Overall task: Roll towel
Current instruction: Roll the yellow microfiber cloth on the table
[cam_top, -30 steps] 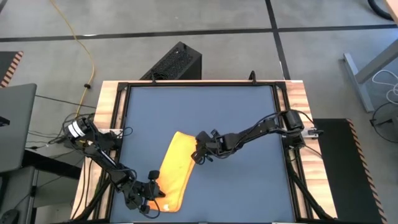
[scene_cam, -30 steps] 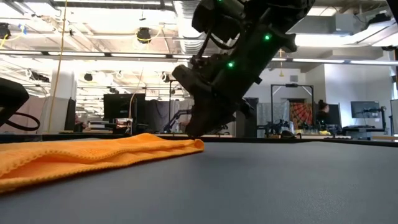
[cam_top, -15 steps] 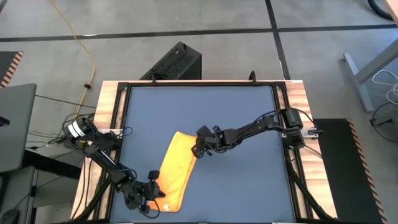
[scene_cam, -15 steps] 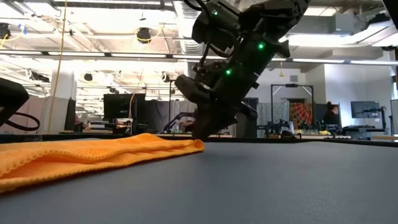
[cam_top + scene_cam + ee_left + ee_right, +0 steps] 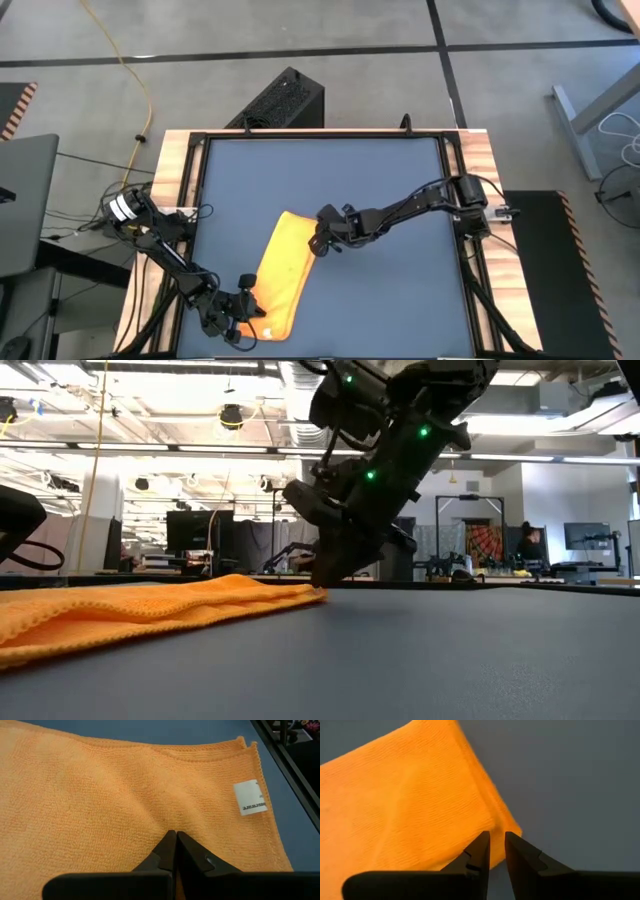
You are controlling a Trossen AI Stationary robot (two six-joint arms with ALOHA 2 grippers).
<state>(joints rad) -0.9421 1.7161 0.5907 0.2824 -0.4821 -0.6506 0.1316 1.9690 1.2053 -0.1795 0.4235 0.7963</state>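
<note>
The yellow-orange towel point(image 5: 283, 270) lies flat on the blue-grey tabletop as a long folded strip running from near to far, with a white label point(image 5: 250, 797) near one corner. My left gripper point(image 5: 250, 312) is shut at the strip's near end, its tips point(image 5: 175, 835) on the cloth. My right gripper point(image 5: 316, 243) comes in from the right and stands at the strip's far right corner point(image 5: 318, 592). Its fingers point(image 5: 497, 836) are closed to a narrow gap over that corner. My left gripper's shut fingertips point(image 5: 172, 840) rest on the towel's top face near its near end, slanting down from the near left. The cloth under them lies flat on the table. My right gripper has its two nearly closed fingers over the towel's far right corner point(image 5: 516, 829), slanting down from the table's right. The corner stays on the tabletop, slack.
Bare tabletop point(image 5: 400, 290) spreads to the right of and beyond the towel. Black rails and a wooden frame point(image 5: 180, 160) border the table. A black box point(image 5: 283, 100) sits on the floor past the far edge.
</note>
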